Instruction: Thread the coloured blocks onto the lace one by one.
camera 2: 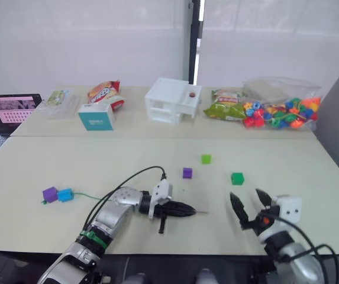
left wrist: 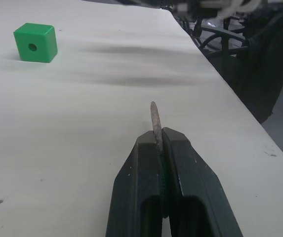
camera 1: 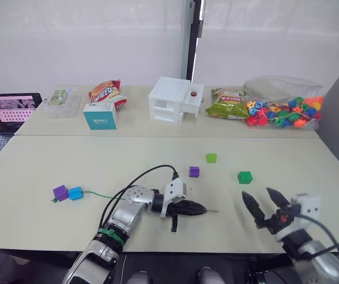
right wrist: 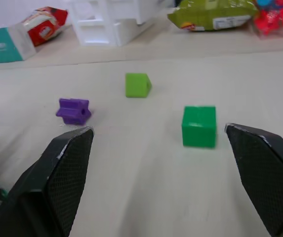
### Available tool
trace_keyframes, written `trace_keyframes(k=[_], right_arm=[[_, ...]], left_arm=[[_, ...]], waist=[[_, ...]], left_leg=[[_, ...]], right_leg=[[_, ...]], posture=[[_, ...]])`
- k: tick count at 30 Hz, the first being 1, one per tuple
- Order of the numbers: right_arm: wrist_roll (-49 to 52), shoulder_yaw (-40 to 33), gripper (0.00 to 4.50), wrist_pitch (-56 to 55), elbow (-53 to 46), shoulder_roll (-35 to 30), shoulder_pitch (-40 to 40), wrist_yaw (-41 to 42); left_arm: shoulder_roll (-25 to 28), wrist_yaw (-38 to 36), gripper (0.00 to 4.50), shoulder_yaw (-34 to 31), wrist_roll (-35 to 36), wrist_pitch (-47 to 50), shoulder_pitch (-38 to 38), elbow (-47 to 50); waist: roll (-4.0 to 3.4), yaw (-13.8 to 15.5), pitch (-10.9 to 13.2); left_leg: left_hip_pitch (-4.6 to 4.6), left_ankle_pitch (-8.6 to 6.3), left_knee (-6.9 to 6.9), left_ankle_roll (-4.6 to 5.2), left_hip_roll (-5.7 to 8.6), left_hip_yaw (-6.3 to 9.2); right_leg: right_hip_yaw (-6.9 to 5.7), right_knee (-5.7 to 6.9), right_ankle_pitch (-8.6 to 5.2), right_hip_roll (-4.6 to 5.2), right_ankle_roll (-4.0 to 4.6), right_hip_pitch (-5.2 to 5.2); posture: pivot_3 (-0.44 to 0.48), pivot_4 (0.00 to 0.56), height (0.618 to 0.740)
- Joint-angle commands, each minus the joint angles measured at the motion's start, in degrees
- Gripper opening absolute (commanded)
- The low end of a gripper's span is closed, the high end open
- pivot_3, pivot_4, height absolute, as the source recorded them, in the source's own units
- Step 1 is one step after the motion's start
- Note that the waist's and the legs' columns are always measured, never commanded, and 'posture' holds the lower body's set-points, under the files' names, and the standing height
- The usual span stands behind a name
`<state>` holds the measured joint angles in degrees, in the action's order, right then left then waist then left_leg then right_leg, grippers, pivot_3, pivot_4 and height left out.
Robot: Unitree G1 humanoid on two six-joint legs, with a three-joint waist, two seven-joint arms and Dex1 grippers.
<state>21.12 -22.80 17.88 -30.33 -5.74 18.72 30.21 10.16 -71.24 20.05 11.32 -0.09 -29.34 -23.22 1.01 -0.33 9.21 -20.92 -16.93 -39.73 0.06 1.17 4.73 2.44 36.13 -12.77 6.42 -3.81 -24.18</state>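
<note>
My left gripper (camera 1: 196,209) is shut on the lace's grey tip (left wrist: 155,121), which pokes out past the fingertips just above the table. The green lace (camera 1: 98,196) trails left to a blue block (camera 1: 76,193) and a purple block (camera 1: 61,192) sitting side by side at its far end. Loose on the table lie a second purple block (camera 1: 194,171), a light green block (camera 1: 211,158) and a dark green block (camera 1: 244,177). My right gripper (camera 1: 265,206) is open and holds nothing, just in front of the dark green block (right wrist: 199,126).
Along the back stand a laptop (camera 1: 12,112), a clear container (camera 1: 61,102), a teal box (camera 1: 100,116), a snack bag (camera 1: 105,92), a small white drawer unit (camera 1: 175,99), a green snack bag (camera 1: 227,103) and a bag of beads (camera 1: 284,109). The table's front edge is close under both grippers.
</note>
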Motion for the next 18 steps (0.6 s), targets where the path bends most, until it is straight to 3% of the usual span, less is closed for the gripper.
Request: trace_keyframes(k=[1,8,18], right_arm=[[-4.5,1.9,4.49,-8.9,1.7,1.4,2.6,-3.0],[-9.4,4.7,4.49,-15.0,8.0,-0.6,-0.4,-7.0],[-9.4,7.0,4.49,-8.1,19.6,-6.0,-13.9,-11.3]], left_arm=[[-0.5,0.3,0.00,-0.6,0.5,-0.2,-0.3,1.0],[0.5,1.4,0.00,-0.9,0.5,0.8,1.1,3.2],[1.8,3.8,0.00,-1.4,0.2,1.8,2.5,5.9]], waist=[[-0.04,0.3,0.0],[-0.11,0.7,0.0],[-0.12,-0.5,0.0]], left_leg=[[0.00,0.01,0.03,-0.02,0.00,0.02],[0.21,0.03,0.33,-0.05,-0.09,0.11],[0.41,0.05,0.46,-0.07,-0.09,0.00]], right_leg=[[-0.01,0.00,-0.01,0.00,0.01,-0.01],[-0.02,0.03,-0.09,-0.14,0.15,0.04],[0.10,0.00,-0.08,-0.13,0.15,0.13]], posture=[[0.000,0.150,0.740],[0.000,0.150,0.740],[0.000,0.150,0.740]])
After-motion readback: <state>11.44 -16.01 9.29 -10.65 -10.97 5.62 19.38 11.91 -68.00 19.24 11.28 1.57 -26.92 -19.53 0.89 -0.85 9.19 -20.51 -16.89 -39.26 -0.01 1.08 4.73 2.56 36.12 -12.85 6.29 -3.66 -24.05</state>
